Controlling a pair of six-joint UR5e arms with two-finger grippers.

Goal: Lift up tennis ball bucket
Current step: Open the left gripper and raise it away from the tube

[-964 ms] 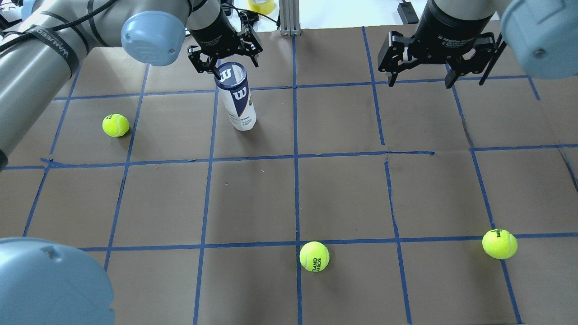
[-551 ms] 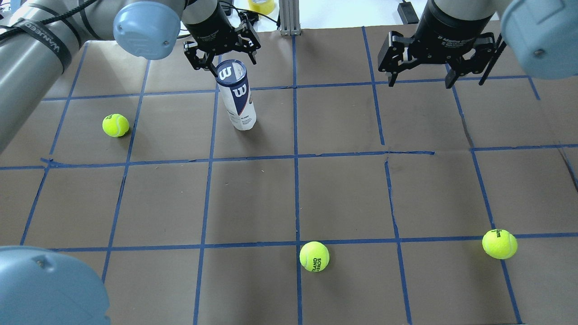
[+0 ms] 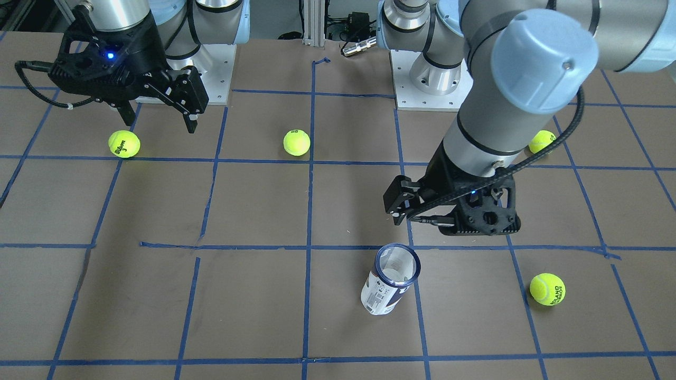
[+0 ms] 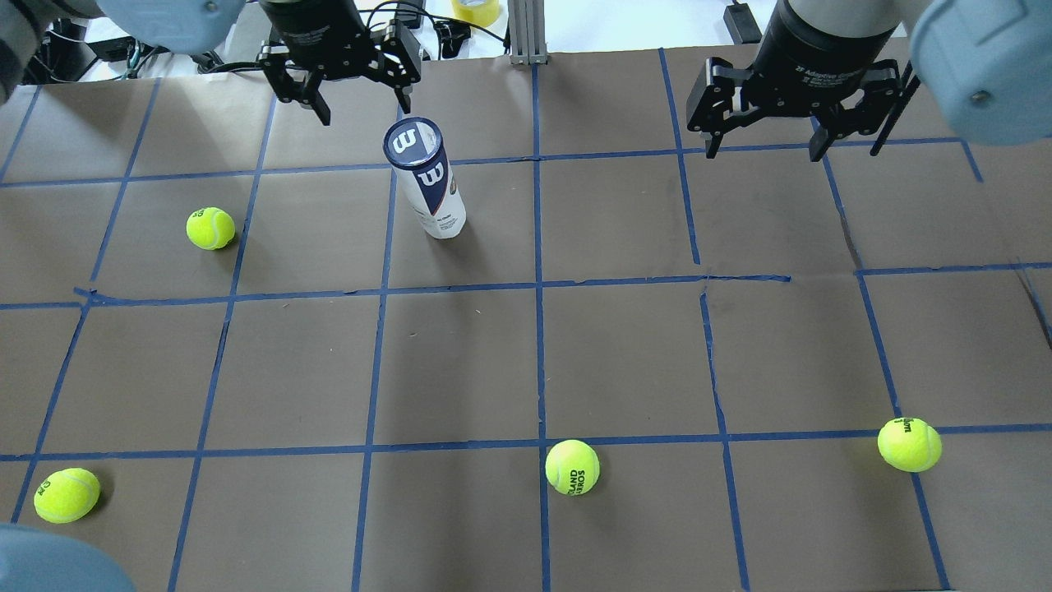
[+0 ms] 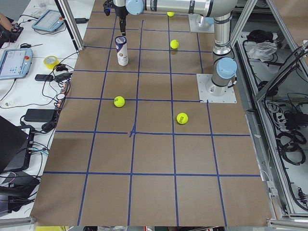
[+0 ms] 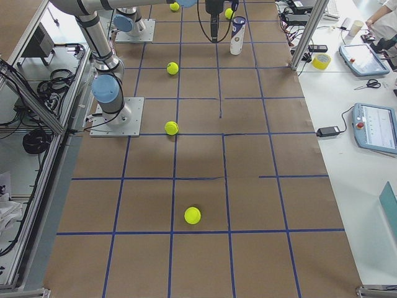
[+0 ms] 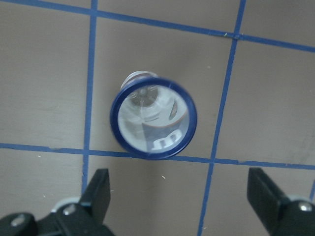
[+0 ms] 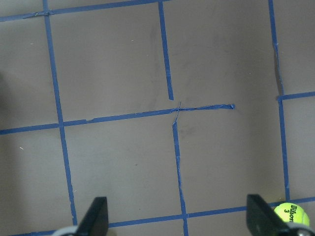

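The tennis ball bucket [image 4: 429,185] is a slim white can with a navy band and rim. It stands upright on the brown table, left of centre at the far side, and also shows in the front view [image 3: 390,279]. My left gripper [image 4: 366,97] is open and empty, above the can and a little beyond it to the left. In the left wrist view the can's open top [image 7: 153,123] lies below, just ahead of the spread fingers [image 7: 98,191]. My right gripper [image 4: 766,141] is open and empty, high over the far right.
Loose yellow-green tennis balls lie on the table: one left of the can [image 4: 210,228], one near centre front [image 4: 572,467], one front right [image 4: 909,444], one front left corner [image 4: 66,495]. An aluminium post [image 4: 526,33] stands at the far edge.
My left gripper, which hung open around the can's top, has moved up and to the left, away from it. The can still stands on the table. The right arm has not moved.
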